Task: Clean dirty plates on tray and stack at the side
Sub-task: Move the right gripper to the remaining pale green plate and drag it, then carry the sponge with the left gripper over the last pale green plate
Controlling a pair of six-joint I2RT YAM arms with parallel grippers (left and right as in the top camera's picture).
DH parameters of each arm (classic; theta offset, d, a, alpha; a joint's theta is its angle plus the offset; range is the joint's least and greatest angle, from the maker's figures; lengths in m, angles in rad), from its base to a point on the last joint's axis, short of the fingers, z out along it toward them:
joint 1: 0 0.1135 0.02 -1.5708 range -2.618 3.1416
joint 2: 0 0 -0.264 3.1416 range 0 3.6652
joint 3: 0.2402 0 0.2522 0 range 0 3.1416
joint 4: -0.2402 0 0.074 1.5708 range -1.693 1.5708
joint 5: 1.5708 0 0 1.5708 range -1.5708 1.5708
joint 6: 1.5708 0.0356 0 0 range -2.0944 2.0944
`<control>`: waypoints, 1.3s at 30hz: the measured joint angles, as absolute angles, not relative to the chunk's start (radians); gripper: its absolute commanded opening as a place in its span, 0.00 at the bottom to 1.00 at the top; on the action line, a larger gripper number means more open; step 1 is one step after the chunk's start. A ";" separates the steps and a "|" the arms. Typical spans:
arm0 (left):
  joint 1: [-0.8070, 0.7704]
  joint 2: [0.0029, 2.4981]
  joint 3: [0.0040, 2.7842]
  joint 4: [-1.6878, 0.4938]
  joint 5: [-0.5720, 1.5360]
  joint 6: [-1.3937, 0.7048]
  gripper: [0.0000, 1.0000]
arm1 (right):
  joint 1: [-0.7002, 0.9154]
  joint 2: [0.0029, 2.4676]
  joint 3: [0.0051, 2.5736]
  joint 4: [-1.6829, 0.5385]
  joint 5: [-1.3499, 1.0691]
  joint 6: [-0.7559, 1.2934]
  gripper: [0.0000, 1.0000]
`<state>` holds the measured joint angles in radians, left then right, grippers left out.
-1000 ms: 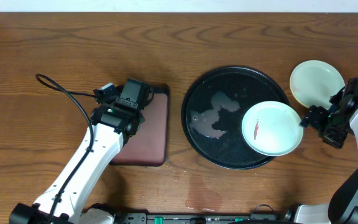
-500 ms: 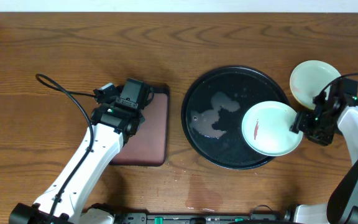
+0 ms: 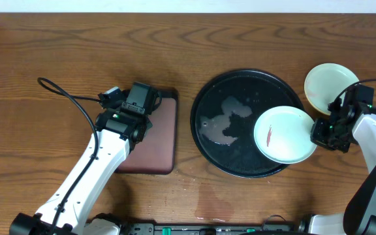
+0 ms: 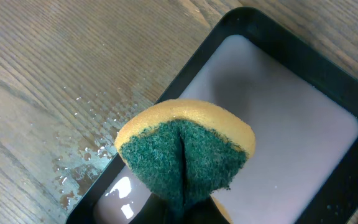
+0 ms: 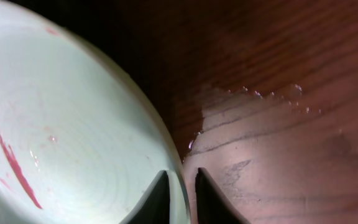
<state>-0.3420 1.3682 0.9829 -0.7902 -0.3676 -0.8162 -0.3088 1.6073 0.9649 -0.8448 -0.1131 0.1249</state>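
A pale mint-green dirty plate (image 3: 284, 134) with a red smear rests on the right part of the round black tray (image 3: 240, 88), overhanging its rim. My right gripper (image 3: 318, 134) is shut on that plate's right edge. In the right wrist view the rim of the plate (image 5: 61, 124) sits pinched in the gripper (image 5: 181, 177), one finger inside and one outside. A second pale plate (image 3: 328, 85) lies on the wood just right of the tray. My left gripper (image 3: 139, 98) is shut on a folded yellow-and-green sponge (image 4: 185, 146).
The left gripper and sponge hover over a small maroon tray (image 4: 278, 112) with a black rim, left of the round tray. A water puddle (image 3: 230, 121) lies on the black tray. Wet patches mark the wood (image 5: 253, 124) beside the plate.
My right gripper moved left onto the mint-green plate's edge and closed on it. The left arm and sponge have stayed still.
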 measured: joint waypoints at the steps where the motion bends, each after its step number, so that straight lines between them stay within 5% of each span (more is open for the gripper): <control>1: -0.342 1.368 0.983 -0.790 -0.368 -0.816 0.08 | -0.309 1.607 0.965 -0.843 -0.115 0.123 0.01; 9: -0.342 1.368 0.983 -0.787 -0.368 -0.816 0.08 | -0.274 1.607 0.965 -0.818 -0.183 0.122 0.01; 18: -0.342 1.368 0.981 -0.725 -0.310 -0.809 0.08 | -0.049 1.607 0.964 -0.639 -0.290 0.142 0.01; 28: -0.349 1.368 0.976 -0.492 0.037 -0.611 0.08 | 0.061 1.666 0.964 -0.491 -0.245 0.182 0.01; 39: -0.519 1.426 0.975 -0.242 0.133 -0.605 0.08 | 0.063 1.816 0.976 -0.477 -0.373 0.183 0.01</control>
